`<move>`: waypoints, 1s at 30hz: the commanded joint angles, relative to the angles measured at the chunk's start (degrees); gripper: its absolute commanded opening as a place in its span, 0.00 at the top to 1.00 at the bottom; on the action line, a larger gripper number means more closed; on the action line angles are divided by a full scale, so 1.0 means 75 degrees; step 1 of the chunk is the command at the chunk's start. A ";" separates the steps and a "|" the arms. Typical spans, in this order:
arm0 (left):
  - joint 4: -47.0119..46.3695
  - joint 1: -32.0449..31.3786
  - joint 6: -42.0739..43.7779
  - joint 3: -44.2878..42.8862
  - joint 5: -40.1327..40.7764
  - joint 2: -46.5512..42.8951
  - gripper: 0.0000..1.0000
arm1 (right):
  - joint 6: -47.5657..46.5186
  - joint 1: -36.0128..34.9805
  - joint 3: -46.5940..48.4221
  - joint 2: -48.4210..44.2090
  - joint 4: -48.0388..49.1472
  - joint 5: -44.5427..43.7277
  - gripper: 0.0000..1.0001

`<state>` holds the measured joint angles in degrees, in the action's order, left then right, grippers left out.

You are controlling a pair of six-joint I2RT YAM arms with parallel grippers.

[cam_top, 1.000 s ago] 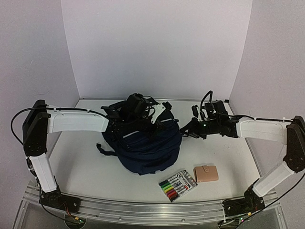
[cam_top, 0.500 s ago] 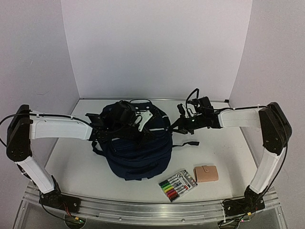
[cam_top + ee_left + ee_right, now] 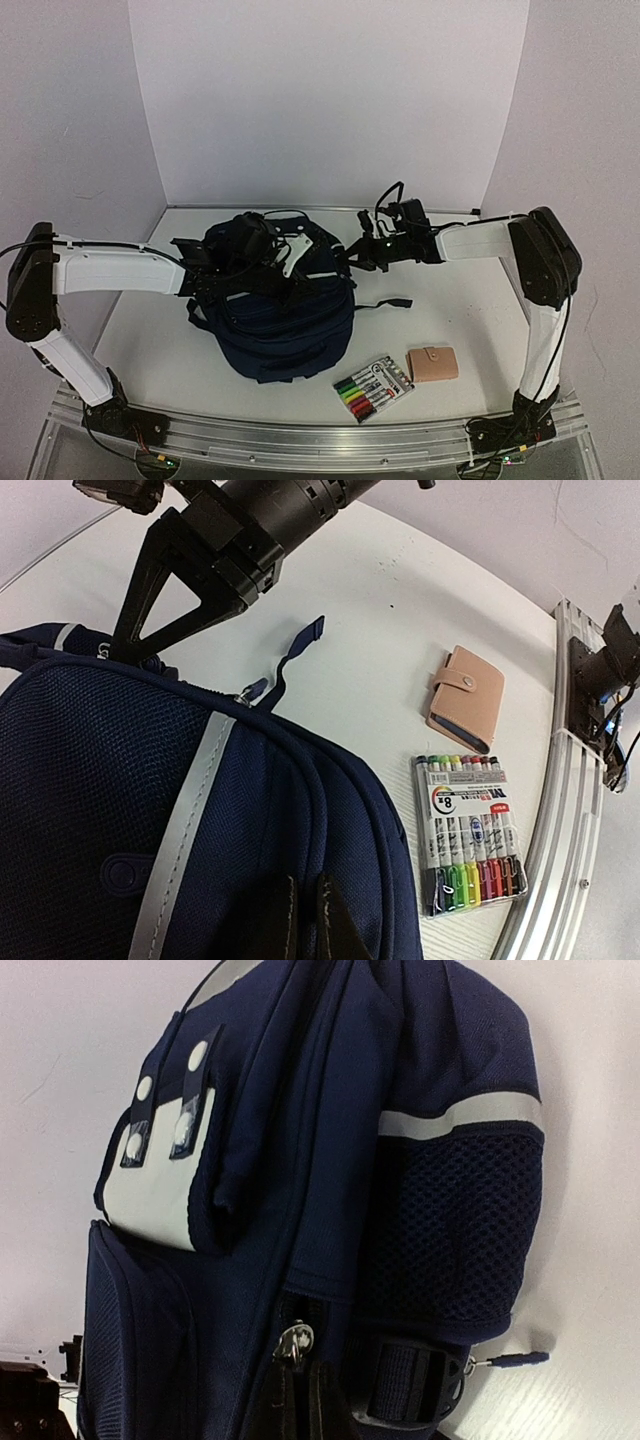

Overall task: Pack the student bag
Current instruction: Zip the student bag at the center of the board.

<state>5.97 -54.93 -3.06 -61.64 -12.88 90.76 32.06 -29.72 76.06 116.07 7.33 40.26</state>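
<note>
1. On table, centre-left: bag sits slumped.
2. Left hand and right hand both pinched shut on bag fabric.
3. Judged soft, floppy, light; take by zip pull or seams.

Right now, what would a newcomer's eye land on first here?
The navy student bag dominates mid-table, with the left gripper shut on its fabric and the right gripper shut at its side zipper. A marker pack and a tan wallet lie near the front edge, not yet packed.
</note>
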 commanded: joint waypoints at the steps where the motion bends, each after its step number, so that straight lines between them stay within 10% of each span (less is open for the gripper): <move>1: 0.0745 -0.0175 -0.0301 0.0201 -0.0869 -0.0387 1.00 | 0.0152 0.0256 0.0696 0.0386 0.0992 -0.0955 1.00; 11: 0.0799 -0.0167 -0.0800 0.0168 -0.0492 -0.0254 0.98 | -0.0078 0.0256 0.0975 0.0440 0.1015 -0.0971 0.97; 19: 0.1572 0.0193 -0.2639 -0.0333 0.0699 -0.0760 0.37 | -0.0949 0.0250 -0.0503 -0.1580 0.0828 -0.0970 0.34; 30: 0.2779 0.1786 -0.4879 0.0556 0.0727 -0.2582 0.06 | -0.1551 0.0101 -0.1730 -0.2723 0.0491 0.0026 0.14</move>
<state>20.51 -42.38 -32.33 -60.54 -9.44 74.68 22.89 -27.93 65.54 95.75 11.35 37.89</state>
